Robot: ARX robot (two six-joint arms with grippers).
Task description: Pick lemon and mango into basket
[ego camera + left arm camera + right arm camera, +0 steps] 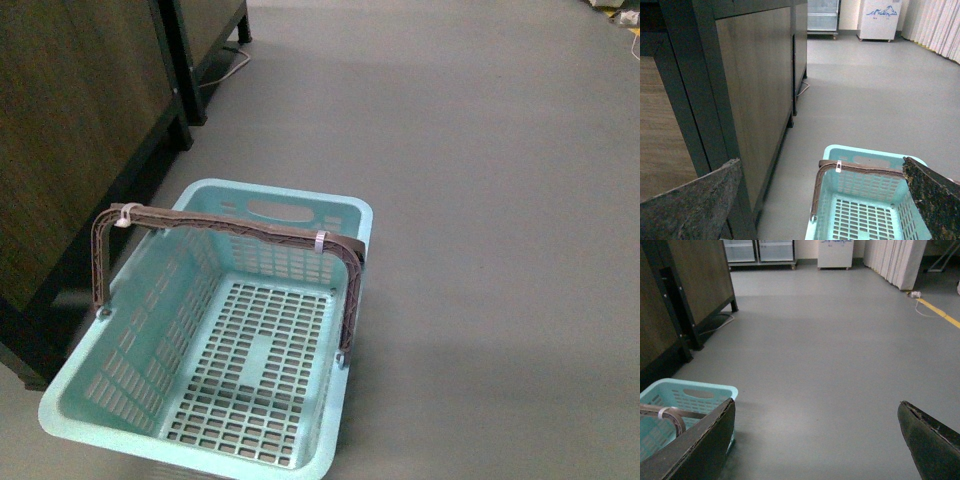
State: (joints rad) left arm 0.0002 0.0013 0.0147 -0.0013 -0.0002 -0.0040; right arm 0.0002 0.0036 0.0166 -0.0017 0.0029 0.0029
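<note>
Front view: the basket (230, 205) is seen on the floor (480, 200) just beside a cabinet (70, 130), while the left gripper (820, 162) and right gripper (816, 402) are spread wide, with nothing gripped.

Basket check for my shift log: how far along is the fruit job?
Done: nothing; the basket looks empty. In hand: nothing; the left gripper and right gripper are open, holding nothing. Remaining: both lemon and mango, neither in view.

The grey floor (480, 150) carries the teal basket (150, 340); a dark wooden cabinet (70, 130) stands just beside the basket, a white cable (236, 64) beyond it.
</note>
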